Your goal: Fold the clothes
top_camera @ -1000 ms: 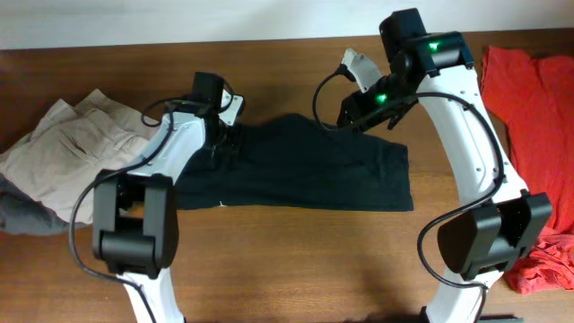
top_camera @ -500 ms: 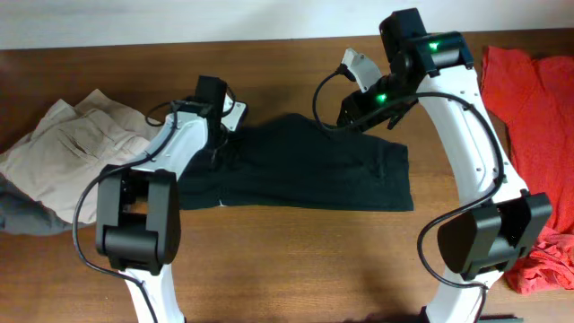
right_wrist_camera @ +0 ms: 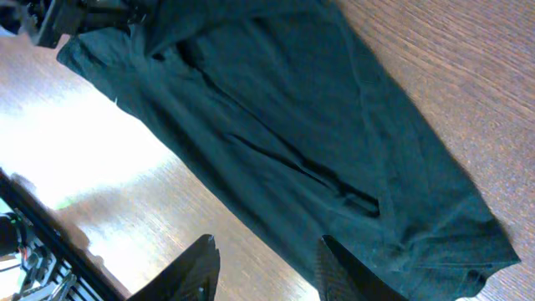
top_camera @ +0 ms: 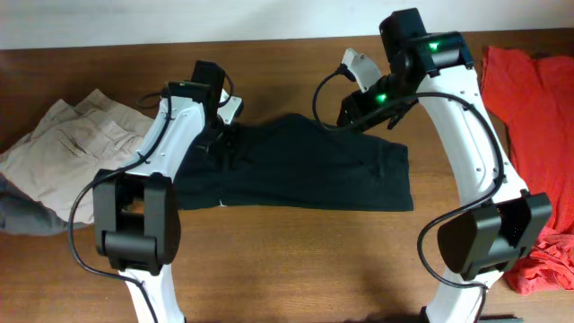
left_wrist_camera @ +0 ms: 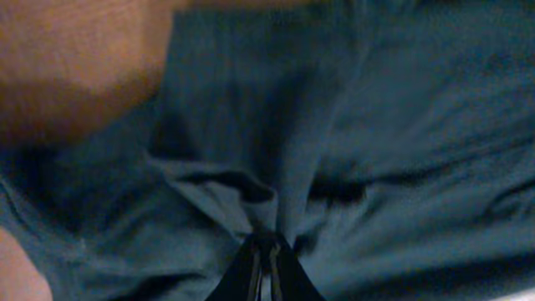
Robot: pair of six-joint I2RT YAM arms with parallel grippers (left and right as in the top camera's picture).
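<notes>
Black short-sleeved cotton T-shirt [top_camera: 305,170]: lies spread flat mid-table, long axis left to right, between my two arms. My left gripper [left_wrist_camera: 263,257] is closed tight on a pucker of its cloth at the far left corner (the fabric gathers into folds right at the fingertips). My right gripper [right_wrist_camera: 267,266] hangs above the shirt's far right part, jaws apart, nothing between them.

Step in hand, as I judge it: first pinch made on the left, fold itself not yet begun. The next move calls for opening and closing my left gripper again while the right stays still, then lifting both far corners together and carrying them toward the near hem with the cloth kept taut.

Views: both wrists show the pinch; overhead, my fingers show only dimly in the cloth. Overhead alone gives the layout on the brown wooden table [top_camera: 296,260]: beige trousers [top_camera: 81,144] off to the left, red garments [top_camera: 529,99] at the right edge. A small white label [top_camera: 221,205] marks the near hem.
</notes>
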